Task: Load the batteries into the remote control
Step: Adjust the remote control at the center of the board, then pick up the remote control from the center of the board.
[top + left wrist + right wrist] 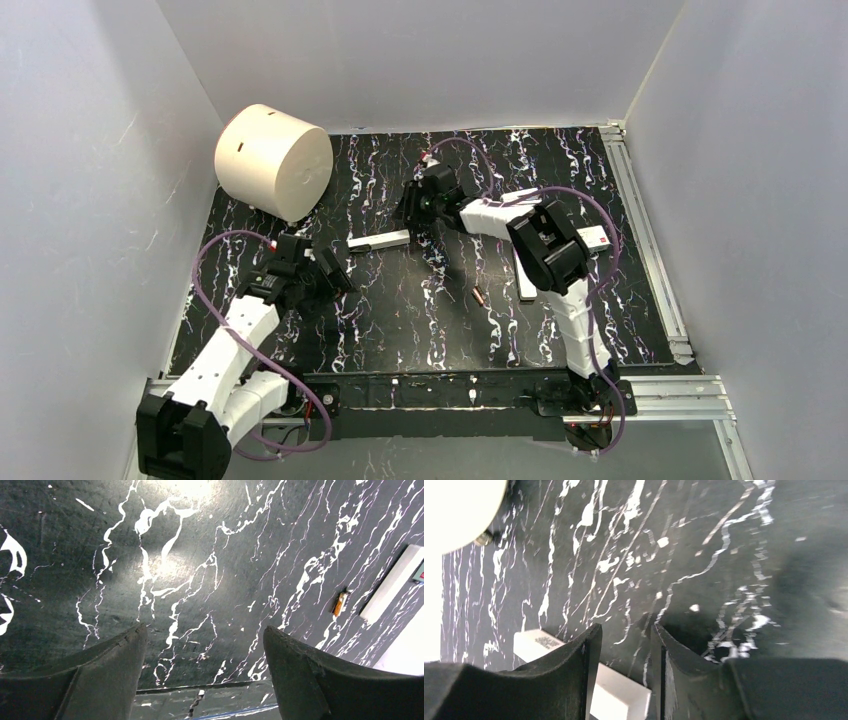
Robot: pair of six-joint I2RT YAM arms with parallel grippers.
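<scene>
Left pincer [204, 628]: wide apart, empty.
Right pincer [625, 628]: narrowly apart; we should widen it before straddling remote control [619, 697] squarely.

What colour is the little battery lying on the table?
The battery is copper-orange. The left wrist view shows it best.

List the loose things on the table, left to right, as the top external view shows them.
White cylinder → remote control → battery → plain white strip → white box with a red mark.
</scene>
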